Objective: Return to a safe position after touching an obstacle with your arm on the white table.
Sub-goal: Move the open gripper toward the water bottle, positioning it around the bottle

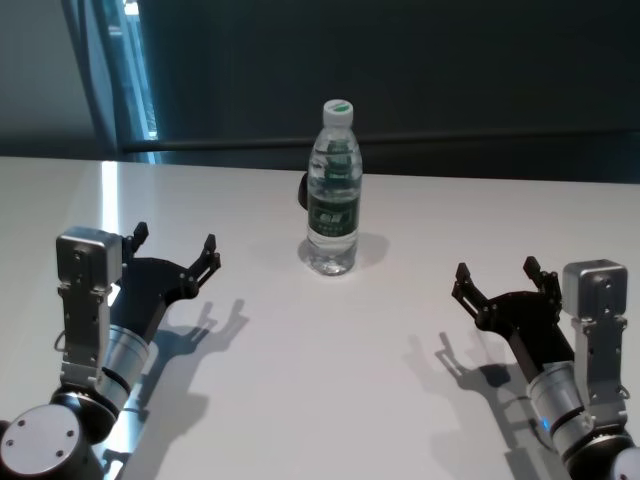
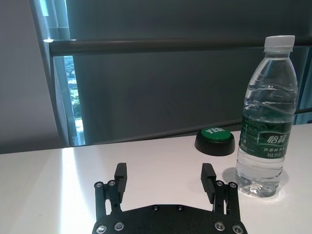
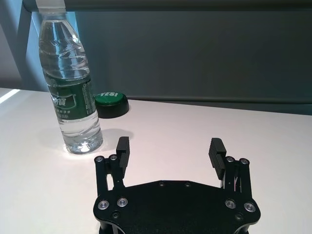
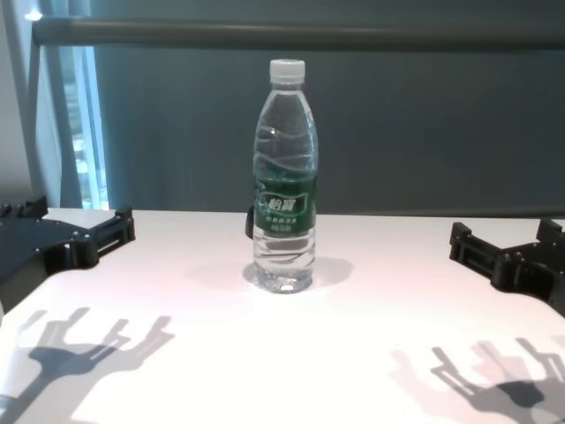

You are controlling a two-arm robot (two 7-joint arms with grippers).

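Obstacle (image 1: 332,190): upright at mid-table on the white table (image 1: 300,380), well apart from both arms. Green button (image 2: 214,140): just behind it, near the far edge. Left gripper (image 1: 176,250): fingers spread, low over the table's left side. Right gripper (image 1: 497,276): fingers spread, low over its right side. Bare tabletop lies between each gripper and the bottle, and across the near side.

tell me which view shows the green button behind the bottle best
The left wrist view: the green button sits fully clear beside the bottle, its lettered top visible. The right wrist view shows it partly hidden behind the bottle. Head and chest views show only a dark sliver at the bottle's edge.
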